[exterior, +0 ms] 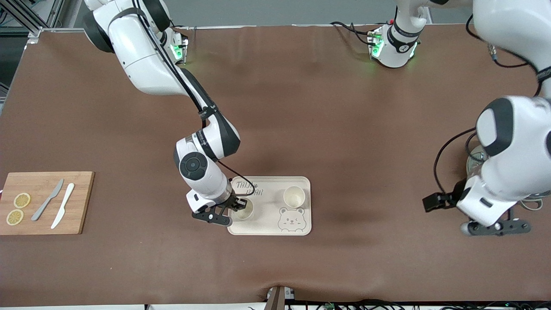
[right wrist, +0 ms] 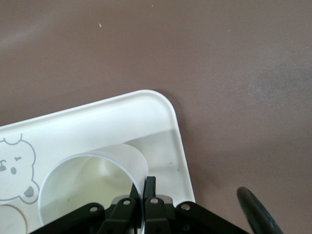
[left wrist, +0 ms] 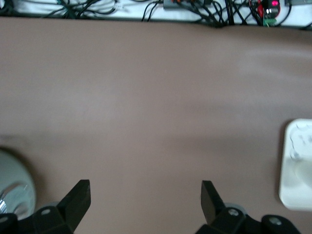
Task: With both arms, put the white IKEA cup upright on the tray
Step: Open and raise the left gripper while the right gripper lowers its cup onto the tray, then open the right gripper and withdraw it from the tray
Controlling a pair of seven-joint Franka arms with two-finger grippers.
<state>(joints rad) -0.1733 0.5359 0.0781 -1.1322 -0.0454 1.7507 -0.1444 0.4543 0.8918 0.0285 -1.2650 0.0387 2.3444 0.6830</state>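
Cups stand upright on the tray (exterior: 301, 183) — two of them. One cup (exterior: 245, 210) is at the tray's end toward the right arm; the second cup (exterior: 294, 196) is toward the left arm's end, a little farther from the front camera. The tray's grey lettering is partly covered by the right arm and its cable, while the bear drawing (exterior: 291, 219) shows whole beside the first cup.

The right gripper (exterior: 234, 206) is down at that first cup, its fingers pinched on the rim. In the right wrist view the two fingertips (right wrist: 150, 187) sit almost together with the cup's thin wall (right wrist: 124, 158) between them; the cup's base is behind the mouth there, so only the open mouth and part of the side can be made out.

The left gripper (left wrist: 145, 192) hangs high over bare brown table (exterior: 327, 107) toward the left arm's end, well apart from the tray, fingers spread wide with nothing between them. Just by it lies a round glassy thing (exterior: 475, 157), mostly hidden by the arm — what it is cannot be told.

A wooden board (exterior: 82, 202) lies at the right arm's end of the table, carrying two lemon slices (exterior: 21, 200), a grey knife (exterior: 47, 200) and a white knife (exterior: 63, 212).
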